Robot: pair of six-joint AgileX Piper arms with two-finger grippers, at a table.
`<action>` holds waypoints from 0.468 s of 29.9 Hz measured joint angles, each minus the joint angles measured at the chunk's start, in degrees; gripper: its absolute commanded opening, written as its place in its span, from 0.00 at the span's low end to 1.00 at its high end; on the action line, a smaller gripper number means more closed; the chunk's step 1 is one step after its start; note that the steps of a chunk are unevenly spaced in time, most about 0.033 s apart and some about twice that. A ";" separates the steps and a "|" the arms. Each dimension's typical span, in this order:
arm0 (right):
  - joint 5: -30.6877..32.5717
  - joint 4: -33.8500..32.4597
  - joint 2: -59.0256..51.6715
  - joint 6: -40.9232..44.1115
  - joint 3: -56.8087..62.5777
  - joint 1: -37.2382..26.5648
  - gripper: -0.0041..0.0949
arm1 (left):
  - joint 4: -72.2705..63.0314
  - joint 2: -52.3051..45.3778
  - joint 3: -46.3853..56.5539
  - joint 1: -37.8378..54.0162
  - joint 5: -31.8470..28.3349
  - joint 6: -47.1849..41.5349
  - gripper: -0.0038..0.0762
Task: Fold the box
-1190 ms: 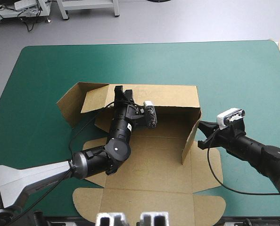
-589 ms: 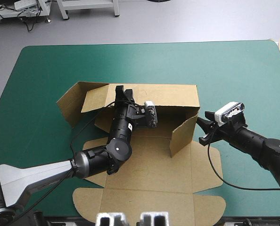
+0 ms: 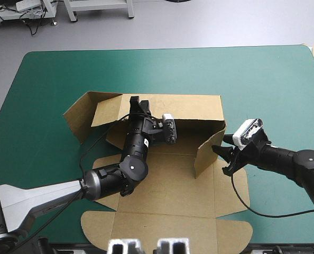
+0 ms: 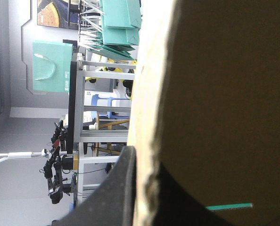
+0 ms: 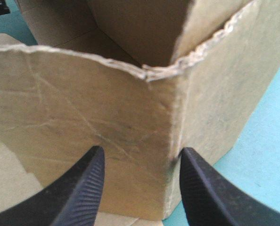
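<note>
The right gripper (image 3: 221, 159) stands open, its black fingers (image 5: 90, 183) spread wide with nothing between them. It sits low over the teal-green cover (image 3: 262, 84), just off the right side of the box (image 3: 167, 182). The left gripper (image 3: 138, 105) is clamped on the box. In its wrist view the board's raw edge runs up between the two fingers, which are all but closed on it.

The box lies in the middle of the table, a wide sheet of brown board with its long axis running left to right. Its lid (image 3: 167, 227) lies flat toward the near edge. The back wall (image 3: 191, 108) stands raised along the far side, and the left gripper pinches its top edge left of centre. The right side wall (image 3: 205, 154) is also up, swung inward over the floor.

The next move, I judge, turns on that side wall. It lies directly ahead of the right gripper, toward the box's middle, broadside to the fingers. In the right wrist view its upright crease (image 5: 175, 127) sits in the gap between the fingertips, near them but apparently not touching. The right arm is much the nearer. The left is well apart, occupied with the back wall.
</note>
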 measured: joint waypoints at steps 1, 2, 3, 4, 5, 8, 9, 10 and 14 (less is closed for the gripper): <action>-0.57 0.30 0.00 -0.13 0.00 0.00 0.51 | 0.00 0.00 0.00 0.00 -0.06 0.00 0.04; -1.03 0.79 0.07 -0.59 0.00 0.00 0.51 | 0.00 0.00 0.00 0.00 -0.06 0.00 0.04; -1.24 1.31 0.22 -1.07 0.00 0.00 0.51 | 0.00 0.00 0.00 0.00 -0.20 0.00 0.04; -1.31 2.06 0.56 -1.60 0.00 0.00 0.51 | 0.00 0.00 0.00 0.00 -0.20 0.00 0.04; -1.31 2.80 1.01 -2.05 0.00 0.02 0.51 | 0.00 0.00 -0.01 0.05 -0.25 0.00 0.04; -1.25 5.21 2.79 -2.79 0.00 0.02 0.51 | 0.00 0.00 -0.06 0.10 -0.42 0.00 0.04; -1.31 6.32 3.53 -3.31 0.00 0.02 0.51 | 0.00 0.00 -0.11 0.10 -0.42 0.00 0.04; -1.31 7.45 4.22 -4.07 0.00 0.02 0.51 | 0.00 0.00 -0.11 0.10 -0.46 0.00 0.04; -1.26 12.51 6.41 -7.78 0.00 0.02 0.49 | 0.00 0.00 -0.11 0.10 -0.67 0.00 0.04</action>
